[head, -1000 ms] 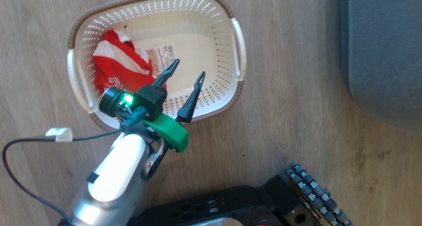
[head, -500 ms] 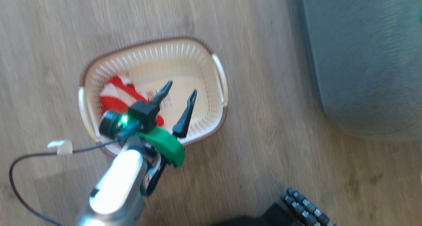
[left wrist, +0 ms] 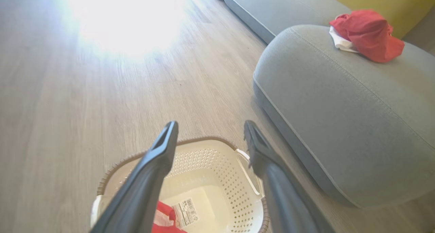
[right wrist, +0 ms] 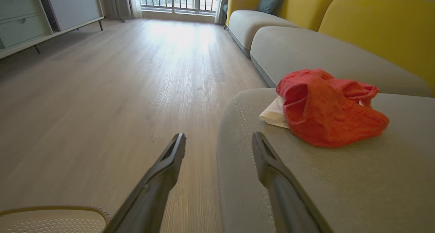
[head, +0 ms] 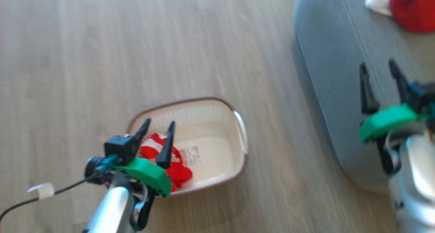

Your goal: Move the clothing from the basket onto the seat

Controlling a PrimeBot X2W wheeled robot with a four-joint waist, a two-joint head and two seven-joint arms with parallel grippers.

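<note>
- Left gripper (head: 159, 124), spread and empty, is rising lower left over the basket (head: 197, 98), away from the clothing (head: 180, 173) lying inside.
- Right gripper (head: 378, 65), also released, is moving at right over the seat (head: 333, 90), where another garment (head: 411, 8) is lying.

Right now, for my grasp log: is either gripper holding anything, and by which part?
Nothing is held: left gripper open over the basket, right gripper open by the seat.

Head view looks steeply down on floor (head: 102, 56), basket (head: 204, 112) and seat (head: 333, 90); both wrist views look low across the floor, sharing the seat
</note>
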